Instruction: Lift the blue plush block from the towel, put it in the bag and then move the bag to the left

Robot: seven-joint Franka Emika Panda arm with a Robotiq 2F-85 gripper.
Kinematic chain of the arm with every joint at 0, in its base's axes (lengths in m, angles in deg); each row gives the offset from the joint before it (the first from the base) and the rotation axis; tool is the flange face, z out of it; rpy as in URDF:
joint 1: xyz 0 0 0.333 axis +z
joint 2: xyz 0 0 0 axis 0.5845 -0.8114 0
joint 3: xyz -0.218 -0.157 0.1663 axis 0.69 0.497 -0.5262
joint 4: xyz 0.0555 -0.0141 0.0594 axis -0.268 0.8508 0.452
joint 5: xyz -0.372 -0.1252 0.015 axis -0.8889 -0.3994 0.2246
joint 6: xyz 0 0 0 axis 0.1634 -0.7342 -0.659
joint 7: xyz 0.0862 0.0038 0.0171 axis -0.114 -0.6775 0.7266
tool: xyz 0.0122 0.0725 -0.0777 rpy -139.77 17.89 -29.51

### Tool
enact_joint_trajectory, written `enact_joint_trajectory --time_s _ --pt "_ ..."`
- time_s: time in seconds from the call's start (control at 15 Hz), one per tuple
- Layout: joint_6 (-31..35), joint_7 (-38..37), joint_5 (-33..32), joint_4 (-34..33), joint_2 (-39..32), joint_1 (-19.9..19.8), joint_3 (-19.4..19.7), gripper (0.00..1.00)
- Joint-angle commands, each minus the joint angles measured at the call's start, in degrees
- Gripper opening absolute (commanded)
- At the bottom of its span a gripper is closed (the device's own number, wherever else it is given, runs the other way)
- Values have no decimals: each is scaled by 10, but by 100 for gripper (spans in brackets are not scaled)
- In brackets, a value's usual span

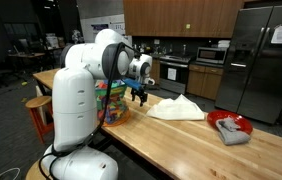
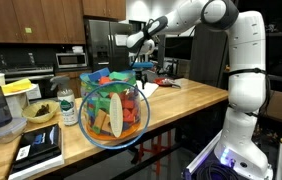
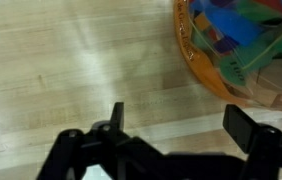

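Note:
The see-through bag [image 1: 111, 103] stands upright on the wooden table, full of multicoloured pieces; it fills the foreground in an exterior view [image 2: 113, 112] and shows at the top right of the wrist view [image 3: 243, 48]. Blue pieces [image 3: 221, 15] lie at the top of its contents; I cannot tell whether one is the blue plush block. No blue block shows on the white rumpled towel [image 1: 176, 108], which also shows in an exterior view [image 2: 173, 85]. My gripper [image 1: 139, 94] [image 2: 144, 72] [image 3: 181, 112] is open and empty, hovering over bare table between bag and towel.
A grey cloth lies in a red bowl [image 1: 231, 124] past the towel. Bowls and a blender [image 2: 1, 105] stand beyond the bag, with a dark book [image 2: 37, 148] at the table's end. A stool [image 1: 37, 104] stands beside the table.

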Motion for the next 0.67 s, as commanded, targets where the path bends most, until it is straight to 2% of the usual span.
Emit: enact_joint_trajectory --time_s 0.0,0.6 --pt "-3 5 35 45 39 -8 -1 100" --pt "-4 20 58 88 76 -6 -9 100"
